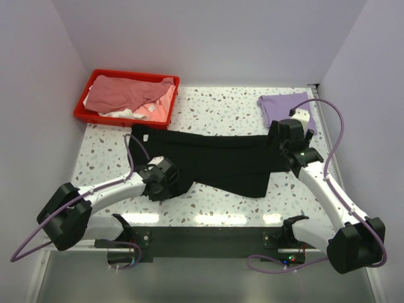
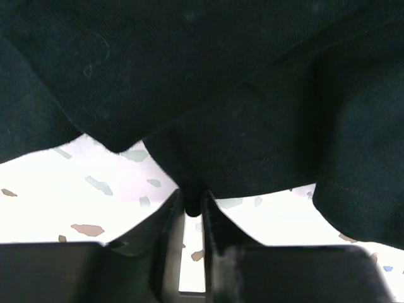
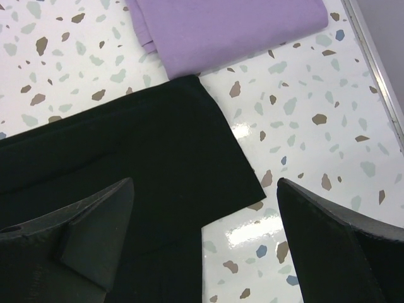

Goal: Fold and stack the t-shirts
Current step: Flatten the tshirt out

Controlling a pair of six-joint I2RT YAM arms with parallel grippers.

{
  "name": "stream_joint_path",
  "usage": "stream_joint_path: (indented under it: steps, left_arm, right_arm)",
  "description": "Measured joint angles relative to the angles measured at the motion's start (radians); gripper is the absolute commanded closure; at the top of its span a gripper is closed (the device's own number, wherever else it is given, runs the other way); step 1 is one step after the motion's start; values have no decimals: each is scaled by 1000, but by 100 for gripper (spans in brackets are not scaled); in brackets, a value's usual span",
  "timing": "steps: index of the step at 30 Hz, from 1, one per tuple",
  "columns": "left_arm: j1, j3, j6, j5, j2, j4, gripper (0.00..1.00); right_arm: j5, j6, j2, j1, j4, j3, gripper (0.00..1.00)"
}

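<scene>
A black t-shirt (image 1: 214, 158) lies partly folded across the middle of the table. My left gripper (image 1: 169, 180) is shut on its near left edge; the left wrist view shows the fingers (image 2: 172, 218) pinching a fold of black cloth (image 2: 208, 95). My right gripper (image 1: 285, 140) hovers open above the shirt's right end; the right wrist view shows the black cloth (image 3: 126, 170) between spread fingers (image 3: 88, 233). A folded light purple t-shirt (image 1: 285, 106) lies at the back right, also in the right wrist view (image 3: 227, 28). Dusty pink and white shirts (image 1: 129, 96) fill the bin.
A red plastic bin (image 1: 88, 110) stands at the back left. The terrazzo table (image 1: 221, 107) is walled on the left, right and back. Purple cables run from both arms near the table's sides.
</scene>
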Motion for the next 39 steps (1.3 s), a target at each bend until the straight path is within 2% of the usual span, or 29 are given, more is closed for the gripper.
stream_joint_path:
  steps: [6,9,17,25,29,32,35,39]
  left_arm:
    - [-1,18,-3,-15,31,-3,92]
    - [-1,22,-3,-16,35,-5,100]
    - [-3,20,-16,-34,16,-6,100]
    - [9,6,-95,-230,-85,-119,100]
    - [69,5,-146,-306,-191,-159,100]
    - [167,5,-149,-340,-278,-149,100]
    - [245,3,-150,-383,-326,-145,100]
    - [283,1,-149,-428,-345,-118,100]
  right_arm:
    - [0,0,0,0,-1,-6,1]
    - [0,0,0,0,-1,-6,1]
    - [0,0,0,0,-1,-6,1]
    - [2,6,0,0,-2,-6,1]
    - [3,37,0,0,-10,-6,1]
    - [15,76,0,0,-22,-14,1]
    - [50,129,2,0,-68,-29,1]
    - [76,201,2,-16,-151,-56,1]
